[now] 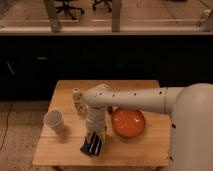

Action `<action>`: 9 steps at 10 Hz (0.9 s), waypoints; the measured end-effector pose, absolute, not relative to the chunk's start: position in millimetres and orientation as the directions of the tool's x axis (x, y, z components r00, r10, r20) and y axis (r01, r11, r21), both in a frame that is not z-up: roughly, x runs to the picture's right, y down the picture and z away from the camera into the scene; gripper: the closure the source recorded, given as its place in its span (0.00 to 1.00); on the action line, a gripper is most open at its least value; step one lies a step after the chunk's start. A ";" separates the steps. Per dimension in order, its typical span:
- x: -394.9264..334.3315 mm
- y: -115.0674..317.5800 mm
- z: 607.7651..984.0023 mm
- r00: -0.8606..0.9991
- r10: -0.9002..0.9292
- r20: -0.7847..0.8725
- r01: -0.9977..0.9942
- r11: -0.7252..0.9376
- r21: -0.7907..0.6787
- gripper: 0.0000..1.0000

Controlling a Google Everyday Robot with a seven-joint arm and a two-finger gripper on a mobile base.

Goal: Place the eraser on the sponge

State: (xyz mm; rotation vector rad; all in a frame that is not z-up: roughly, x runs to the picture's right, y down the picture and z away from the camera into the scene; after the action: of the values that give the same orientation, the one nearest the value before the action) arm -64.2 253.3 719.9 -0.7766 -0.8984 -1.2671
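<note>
The blue sponge (85,148) lies near the front edge of the wooden table (60,152), left of centre. My gripper (94,142) points down at a slant over the sponge's right part and is shut on the eraser (96,146). The eraser is a dark block with pale stripes, sitting at the sponge's top surface. I cannot tell whether it rests on the sponge or hovers just above it. My white arm reaches in from the right and hides the table behind the sponge.
An orange bowl (128,123) stands just right of the gripper. A white paper cup (54,121) is at the table's left side. A small pale bottle (77,100) stands behind the arm's wrist. Dark cabinets run behind the table.
</note>
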 end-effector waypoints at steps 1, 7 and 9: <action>-67.2 255.6 721.2 0.064 -0.447 0.892 0.990 0.144 0.001 1.00; -91.3 272.8 732.9 0.016 -0.421 0.907 0.994 0.105 0.031 1.00; -98.4 279.6 737.3 -0.009 -0.410 0.912 0.996 0.080 0.046 1.00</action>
State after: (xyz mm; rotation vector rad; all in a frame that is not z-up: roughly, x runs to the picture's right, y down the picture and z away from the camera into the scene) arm -98.4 279.6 737.3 -0.8197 -0.9543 -1.3358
